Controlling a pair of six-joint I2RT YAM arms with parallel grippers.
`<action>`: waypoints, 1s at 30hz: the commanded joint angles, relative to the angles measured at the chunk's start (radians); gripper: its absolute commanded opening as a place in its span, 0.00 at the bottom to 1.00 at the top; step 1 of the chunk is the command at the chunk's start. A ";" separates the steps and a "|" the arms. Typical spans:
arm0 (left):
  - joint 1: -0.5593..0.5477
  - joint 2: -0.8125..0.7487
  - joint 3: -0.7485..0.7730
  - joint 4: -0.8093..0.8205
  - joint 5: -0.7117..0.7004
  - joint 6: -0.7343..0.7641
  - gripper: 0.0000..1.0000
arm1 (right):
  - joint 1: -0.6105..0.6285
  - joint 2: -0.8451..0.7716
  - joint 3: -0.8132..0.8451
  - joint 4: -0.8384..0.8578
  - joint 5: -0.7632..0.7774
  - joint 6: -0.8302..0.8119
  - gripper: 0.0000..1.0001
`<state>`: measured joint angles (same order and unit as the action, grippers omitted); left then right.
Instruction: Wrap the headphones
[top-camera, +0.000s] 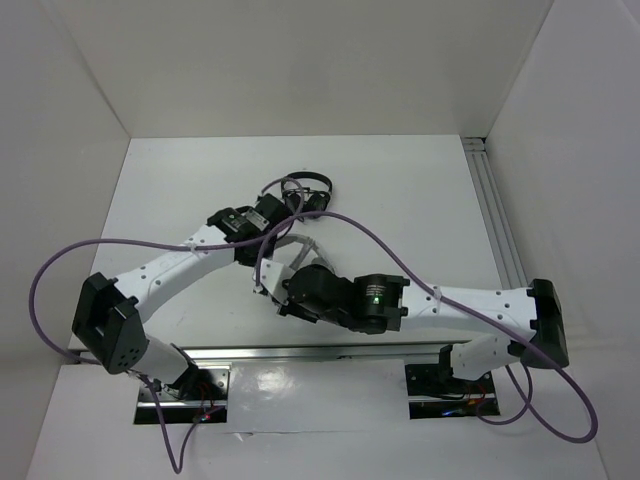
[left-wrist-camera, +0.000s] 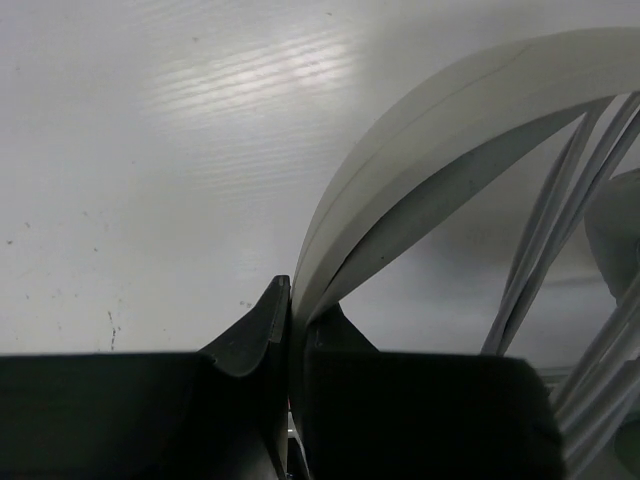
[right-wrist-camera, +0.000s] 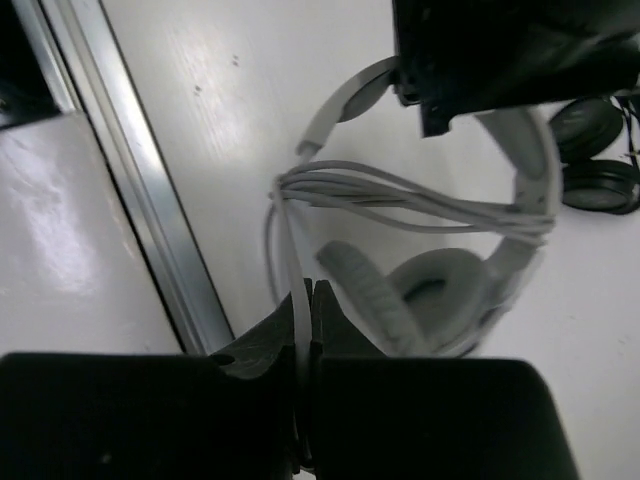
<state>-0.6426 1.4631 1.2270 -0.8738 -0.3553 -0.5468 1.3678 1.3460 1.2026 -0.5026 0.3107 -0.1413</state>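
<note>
The white and light-grey headphones (top-camera: 293, 243) are held up over mid-table between my two arms. My left gripper (top-camera: 283, 208) is shut on their wide headband (left-wrist-camera: 450, 130), which arcs up to the right from between the jaws (left-wrist-camera: 292, 295). Thin grey cable strands (left-wrist-camera: 560, 220) run beside the band. My right gripper (right-wrist-camera: 308, 295) is shut on the grey cable (right-wrist-camera: 290, 230), near the front rail. Several cable loops (right-wrist-camera: 400, 195) stretch across the headband's span above a padded earcup (right-wrist-camera: 440, 285). The right gripper shows in the top view (top-camera: 272, 290) just near of the headphones.
Smaller black headphones (top-camera: 310, 183) lie just beyond the left gripper; they also show in the right wrist view (right-wrist-camera: 595, 150). An aluminium rail (right-wrist-camera: 130, 180) runs along the near table edge, another (top-camera: 495, 220) along the right side. White walls enclose the table.
</note>
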 joint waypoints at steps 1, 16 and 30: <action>-0.034 -0.009 -0.014 0.082 -0.028 0.126 0.00 | 0.024 -0.013 0.095 -0.065 0.123 -0.075 0.03; -0.048 -0.092 -0.055 0.036 0.185 0.191 0.00 | 0.011 -0.110 -0.153 0.117 0.268 -0.104 0.23; -0.058 -0.024 -0.060 -0.022 0.234 0.146 0.00 | -0.027 -0.217 -0.115 0.191 0.363 -0.047 0.55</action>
<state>-0.6971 1.4319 1.1240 -0.9001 -0.2070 -0.3729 1.3411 1.1767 1.0126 -0.3817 0.5949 -0.2066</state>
